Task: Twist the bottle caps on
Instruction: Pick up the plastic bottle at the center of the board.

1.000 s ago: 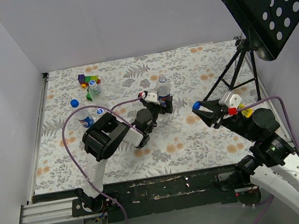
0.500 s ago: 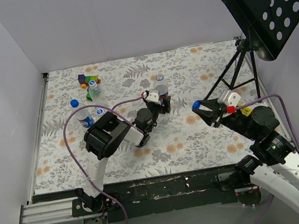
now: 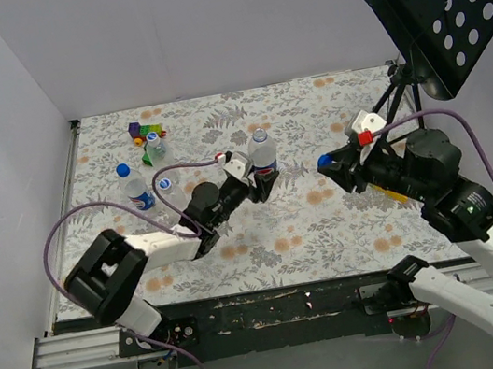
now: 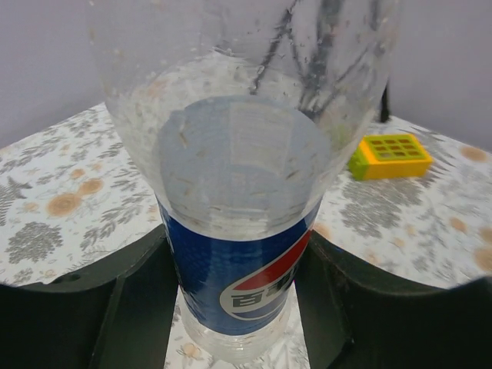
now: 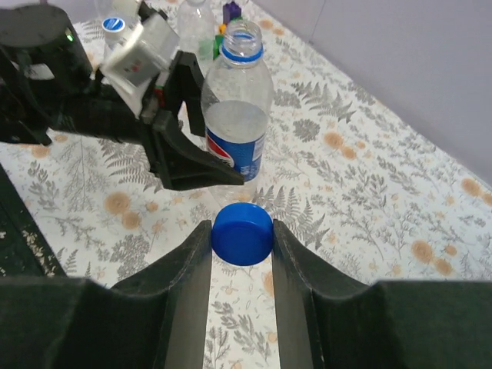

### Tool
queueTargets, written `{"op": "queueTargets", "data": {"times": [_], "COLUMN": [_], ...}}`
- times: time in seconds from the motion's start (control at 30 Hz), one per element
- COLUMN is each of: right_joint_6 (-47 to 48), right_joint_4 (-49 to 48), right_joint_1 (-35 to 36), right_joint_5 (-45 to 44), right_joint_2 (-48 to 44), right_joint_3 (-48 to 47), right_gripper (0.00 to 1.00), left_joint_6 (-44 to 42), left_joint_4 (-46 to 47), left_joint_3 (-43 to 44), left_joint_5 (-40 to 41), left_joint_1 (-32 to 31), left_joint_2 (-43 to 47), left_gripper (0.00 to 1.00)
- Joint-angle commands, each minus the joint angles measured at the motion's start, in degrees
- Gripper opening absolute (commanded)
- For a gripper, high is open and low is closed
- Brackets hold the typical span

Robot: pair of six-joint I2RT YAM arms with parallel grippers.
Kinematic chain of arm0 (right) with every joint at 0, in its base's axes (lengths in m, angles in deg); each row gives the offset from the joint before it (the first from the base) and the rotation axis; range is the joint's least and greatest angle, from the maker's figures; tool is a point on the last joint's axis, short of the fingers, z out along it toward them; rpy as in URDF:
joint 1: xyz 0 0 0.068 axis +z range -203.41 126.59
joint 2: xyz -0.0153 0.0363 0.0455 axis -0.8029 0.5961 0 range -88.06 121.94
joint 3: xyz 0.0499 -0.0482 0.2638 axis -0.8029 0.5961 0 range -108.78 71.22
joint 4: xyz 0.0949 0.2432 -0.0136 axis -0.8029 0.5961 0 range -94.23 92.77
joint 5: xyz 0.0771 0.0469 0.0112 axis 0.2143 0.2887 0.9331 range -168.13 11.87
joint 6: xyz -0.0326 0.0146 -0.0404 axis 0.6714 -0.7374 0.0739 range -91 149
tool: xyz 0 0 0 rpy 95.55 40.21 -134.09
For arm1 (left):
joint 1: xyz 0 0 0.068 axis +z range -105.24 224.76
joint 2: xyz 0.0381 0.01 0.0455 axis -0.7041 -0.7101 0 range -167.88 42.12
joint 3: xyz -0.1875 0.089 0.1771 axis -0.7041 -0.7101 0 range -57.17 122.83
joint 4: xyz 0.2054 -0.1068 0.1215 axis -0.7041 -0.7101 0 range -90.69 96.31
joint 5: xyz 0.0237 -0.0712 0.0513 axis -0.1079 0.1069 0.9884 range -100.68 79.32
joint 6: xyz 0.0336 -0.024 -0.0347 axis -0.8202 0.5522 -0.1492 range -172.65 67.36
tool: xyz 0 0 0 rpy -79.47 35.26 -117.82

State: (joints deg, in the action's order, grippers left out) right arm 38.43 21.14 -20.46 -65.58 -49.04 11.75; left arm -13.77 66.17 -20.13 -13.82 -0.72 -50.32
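A clear bottle (image 3: 262, 152) with a blue Pepsi label is held upright above mid-table, its neck open with only a blue ring (image 5: 241, 54). My left gripper (image 3: 261, 180) is shut on the bottle's lower body, and in the left wrist view both fingers (image 4: 131, 300) press against the label (image 4: 246, 280). To the right of the bottle, above the cloth, my right gripper (image 3: 326, 163) is shut on a bright blue bottle cap (image 5: 243, 233). The cap sits level between the fingertips, apart from the bottle and higher than its neck.
Three more bottles (image 3: 138, 191) stand at the far left beside multicoloured toy blocks (image 3: 144, 129). A black music stand (image 3: 443, 0) rises at the right, its tripod legs (image 3: 385, 116) on the cloth. A yellow block (image 4: 388, 155) lies beyond the held bottle.
My left gripper has closed round the bottle and the left arm has lifted it. The right gripper has lifted and swung a little toward the bottle, still holding the cap.
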Motion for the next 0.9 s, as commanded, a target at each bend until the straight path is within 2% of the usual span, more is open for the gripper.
{"op": "queueTargets", "data": {"times": [0.0, 0.1, 0.23, 0.43, 0.6, 0.87], "right_joint_6": [-0.29, -0.82, 0.85, 3.04, 4.36, 7.35], "right_joint_4": [13.65, 18.03, 27.27, 29.74, 30.97, 33.87], "right_joint_1": [-0.17, -0.17, -0.17, -0.08, 0.01, 4.31], "right_joint_5": [2.11, 6.84, 8.80, 15.11, 21.54, 21.54], "right_joint_2": [4.82, 9.47, 17.91, 23.63, 27.50, 32.86], "right_joint_3": [-7.76, -14.60, -24.45, -28.69, -30.71, -33.09], "right_gripper": [0.07, 0.07, 0.07, 0.08, 0.08, 0.08], "left_joint_6": [-1.16, -3.62, -8.80, -18.64, -22.26, -22.70], "left_joint_4": [-22.20, -34.76, -47.88, -62.72, -64.69, -63.72], "left_joint_3": [-1.97, -1.62, -0.65, 2.60, 1.82, 0.67], "left_joint_5": [-13.63, -15.93, -17.34, -17.87, -19.01, -18.66], "left_joint_1": [0.21, 0.03, -0.23, -0.23, -0.32, -1.02], "left_joint_2": [10.78, 15.52, 21.85, 27.23, 27.75, 30.21], "left_gripper": [0.54, 0.54, 0.54, 0.54, 0.54, 0.54]}}
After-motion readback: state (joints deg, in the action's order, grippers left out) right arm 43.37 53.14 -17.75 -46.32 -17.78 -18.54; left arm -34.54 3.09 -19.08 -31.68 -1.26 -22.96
